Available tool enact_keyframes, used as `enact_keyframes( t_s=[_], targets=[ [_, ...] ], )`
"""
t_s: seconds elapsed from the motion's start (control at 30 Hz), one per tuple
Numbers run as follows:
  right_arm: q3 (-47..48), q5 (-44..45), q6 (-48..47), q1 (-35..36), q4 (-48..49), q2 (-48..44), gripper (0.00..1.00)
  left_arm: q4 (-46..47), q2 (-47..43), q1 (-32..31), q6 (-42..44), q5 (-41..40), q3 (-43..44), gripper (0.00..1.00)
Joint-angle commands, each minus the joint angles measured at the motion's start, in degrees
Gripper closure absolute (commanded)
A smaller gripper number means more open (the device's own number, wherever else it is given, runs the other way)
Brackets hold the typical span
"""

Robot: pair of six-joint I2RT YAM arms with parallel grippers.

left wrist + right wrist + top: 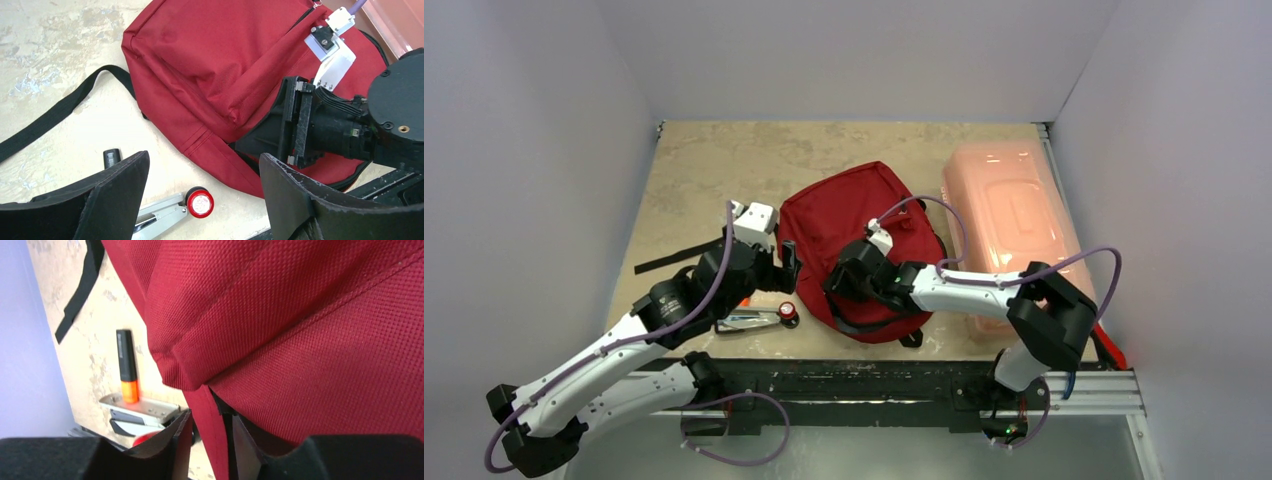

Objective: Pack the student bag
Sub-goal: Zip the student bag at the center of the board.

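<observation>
A black fabric strap (674, 260) is trailing leftward across the beige marbled table (714, 170). Just right of it, the left gripper (791, 262) is hovering beside the bag's left edge, its 2 jaws standing wide with nothing between them. Below it, near the table's front edge, a silver metal stapler (746, 321) is lying with a small round red cap (200, 203) at its right end, and an orange highlighter with a black cap (127, 369) is resting just behind it.

The dark red fabric backpack (854, 220) is lying flat at the table's middle, its long axis running far to near, with what looks like the rounded end facing the arms. The right gripper (834, 287) is reaching over its near left part, jaws narrow around a red fabric strip (207, 412) at the bag's edge; whether they are pinching it I cannot tell. A pale pink translucent plastic box (1009, 215) is sitting just right of the bag.
</observation>
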Motion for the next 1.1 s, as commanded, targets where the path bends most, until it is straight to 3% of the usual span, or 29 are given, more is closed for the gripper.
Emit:
enact_keyframes(
  t_s=[0.0, 0.3, 0.47, 0.6, 0.7, 0.87, 1.07],
  targets=[
    [0.27, 6.21, 5.76, 0.23, 3.67, 1.88, 0.64, 3.13, -0.50, 0.29, 2.27, -0.96, -0.12, 0.20],
    [5.39, 12.70, 5.99, 0.26, -2.71, 6.43, 0.72, 3.80, -0.97, 0.23, 0.88, 0.83, -1.47, 0.20],
    [6.75, 11.57, 2.65, 0.31, -1.63, 7.95, 1.00, 3.35, 0.53, 0.27, -2.58, 1.76, -1.97, 0.20],
    [4.72, 10.41, -1.82, 0.68, 1.76, 3.86, 1.00, -1.76, 3.70, 1.40, -11.60, -0.54, -0.60, 0.09],
    [1.56, 9.19, -6.94, 0.76, 5.82, 0.06, 1.00, -5.93, 8.43, 11.27, -13.48, 9.48, 2.38, 0.06],
    [-2.91, 6.13, -14.57, 0.85, 13.77, -4.54, 1.00, -2.24, 15.75, 28.76, -18.43, 36.72, 1.16, 0.09],
    [-2.38, 0.50, -21.75, 0.81, 18.94, -4.99, 1.00, 4.96, 27.07, 35.65, -30.24, 51.84, 0.27, 0.12]
  ],
)
